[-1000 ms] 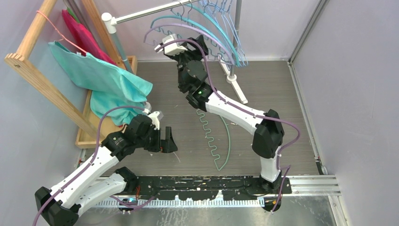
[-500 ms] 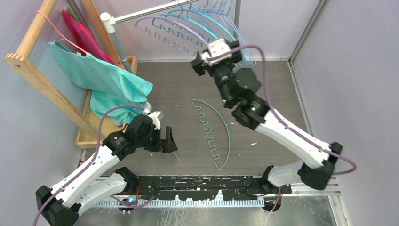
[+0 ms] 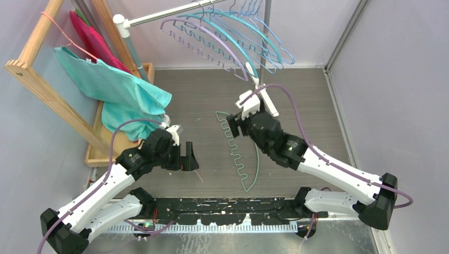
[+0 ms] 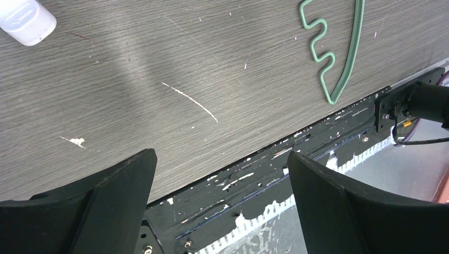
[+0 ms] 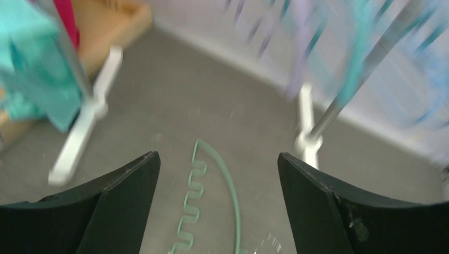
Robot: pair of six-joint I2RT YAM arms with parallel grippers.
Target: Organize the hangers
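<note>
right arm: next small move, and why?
Probably lower the right pincer onto the top end of the green hanger and close. The pincer is open and empty, hovering above that hanger, which lies flat on the table while the other hangers hang on the rail.

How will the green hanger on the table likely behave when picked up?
The green hanger is thin with open loops, so probably light and slightly springy. It lies flat on the table, so a grasp may slide it before lifting. Held at one end, it would likely swing.
</note>
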